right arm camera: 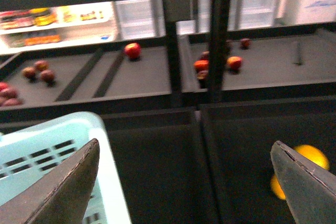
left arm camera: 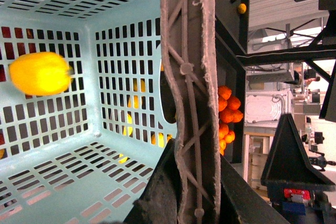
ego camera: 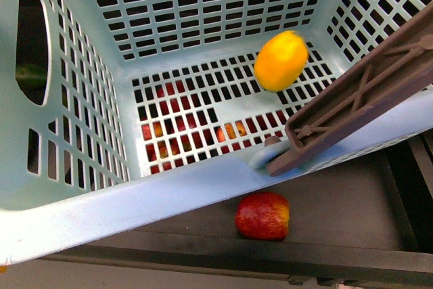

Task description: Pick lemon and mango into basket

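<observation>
Inside basket (ego camera: 169, 194), blurred yellow fruit (ego camera: 280, 60) was seen; left gripper (left arm camera: 197, 192) was clamped on handle (left arm camera: 189, 77), right gripper (right arm camera: 184, 148) spread wide, empty.

The lemon (ego camera: 281, 60) is falling into the basket (ego camera: 169, 197), toward its right rear. A handle (ego camera: 365, 99) is held across the basket's right front rim. Another fruit (ego camera: 262, 216) is resting on the shelf (ego camera: 338, 208) just before the basket.
</observation>
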{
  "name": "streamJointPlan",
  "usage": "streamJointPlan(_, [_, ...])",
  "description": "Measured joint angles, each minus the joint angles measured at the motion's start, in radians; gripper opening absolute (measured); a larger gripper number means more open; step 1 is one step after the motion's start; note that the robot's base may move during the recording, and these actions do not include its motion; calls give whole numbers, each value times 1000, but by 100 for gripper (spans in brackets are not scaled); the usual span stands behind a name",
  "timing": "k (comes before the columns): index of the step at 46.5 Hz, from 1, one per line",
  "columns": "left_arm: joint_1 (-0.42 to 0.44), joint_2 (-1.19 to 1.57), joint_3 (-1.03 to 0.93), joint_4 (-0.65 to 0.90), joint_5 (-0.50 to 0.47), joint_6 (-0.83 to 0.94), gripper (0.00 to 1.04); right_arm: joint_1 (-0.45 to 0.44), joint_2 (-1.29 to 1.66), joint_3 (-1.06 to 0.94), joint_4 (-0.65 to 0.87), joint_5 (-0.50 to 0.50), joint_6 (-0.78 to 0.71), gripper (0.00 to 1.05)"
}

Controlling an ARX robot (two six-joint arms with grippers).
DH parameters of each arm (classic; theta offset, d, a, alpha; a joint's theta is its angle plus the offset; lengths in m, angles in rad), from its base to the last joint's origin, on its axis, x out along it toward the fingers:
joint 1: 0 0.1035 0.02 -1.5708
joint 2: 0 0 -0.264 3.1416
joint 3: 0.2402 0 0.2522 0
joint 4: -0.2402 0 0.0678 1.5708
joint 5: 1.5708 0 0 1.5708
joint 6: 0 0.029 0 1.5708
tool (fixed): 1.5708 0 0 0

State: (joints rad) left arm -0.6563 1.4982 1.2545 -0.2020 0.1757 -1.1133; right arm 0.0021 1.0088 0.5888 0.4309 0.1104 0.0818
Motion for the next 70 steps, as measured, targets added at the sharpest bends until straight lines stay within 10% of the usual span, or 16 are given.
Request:
streamJointPlan(6, [0,0,0,0,-2,0,7,-72,-137,-87,-65,138,5,96])
streamJointPlan(15, [-1,0,0,0,2,0,7,-108,-226,-206,-32,-213,-57,66])
streamJointPlan(36, [-1,0,0,0,-2,0,7,-8,-389,-406,-5,-114,-76,1])
streamJointPlan(45, [-1,0,0,0,1,0,7,-6,-457,-459,-15,-111,-80,3])
streamJointPlan(70, [-12,0,0,0,8,1,7,-6,-472,-469,-18,-106,-79,97])
